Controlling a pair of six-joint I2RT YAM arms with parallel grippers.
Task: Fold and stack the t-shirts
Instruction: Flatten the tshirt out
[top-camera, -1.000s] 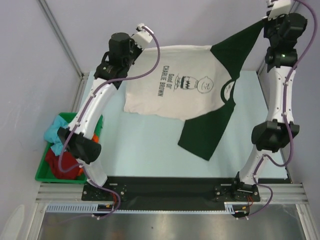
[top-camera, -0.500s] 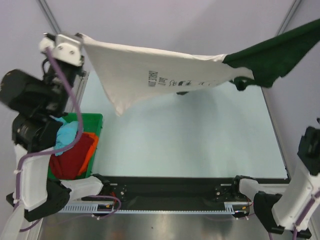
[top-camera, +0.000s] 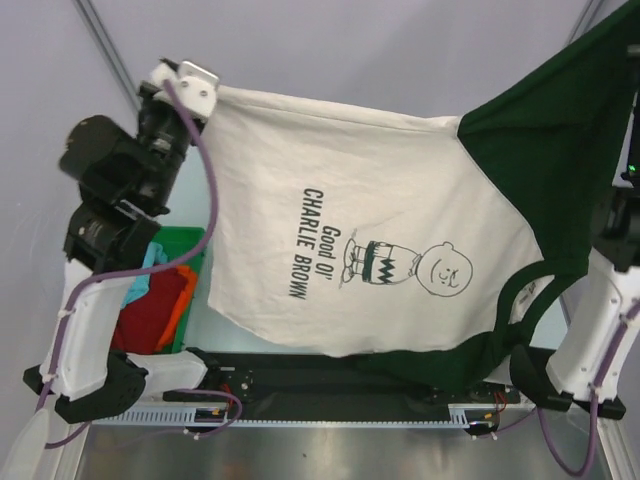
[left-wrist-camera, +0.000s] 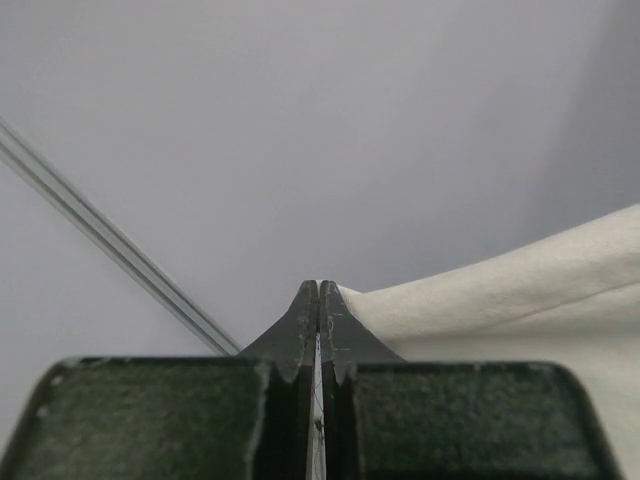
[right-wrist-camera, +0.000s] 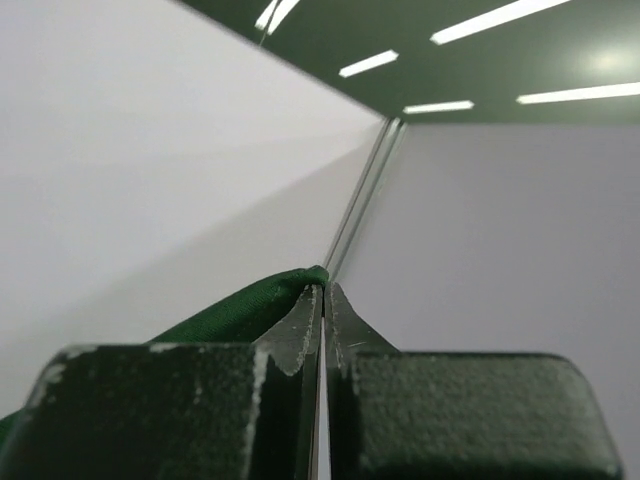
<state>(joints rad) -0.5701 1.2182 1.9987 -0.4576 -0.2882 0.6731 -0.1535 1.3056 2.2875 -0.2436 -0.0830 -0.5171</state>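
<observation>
Shirt (top-camera: 380, 250) has swung since half a second back. Then it was a thin, nearly edge-on band stretched high at the far side. Now its printed front faces the overhead camera and covers most of the worktop (top-camera: 195, 200). Left arm has shifted inward, and the right arm has come up along the right edge.

Left claw (left-wrist-camera: 319, 300): pressed together, pinching a cream corner of the shirt. Right claw (right-wrist-camera: 322, 290): pressed together, pinching an edge of the dark green sleeve cloth. Right claw is off the edge of the overhead view.

Position: shirt is in the air, strung between the two claws along one long side. The lettering runs sideways and the lower edge sags toward the arm bases. Whether that edge touches anything is hidden.

Reasoning (judgement): holding two far-apart points lets gravity pull out wrinkles, so the cloth can be laid flat for folding. No fold made yet.

Green bin (top-camera: 190, 240) at left holds the waiting red (top-camera: 150, 315), orange (top-camera: 180, 295) and light blue (top-camera: 150, 262) shirts.
</observation>
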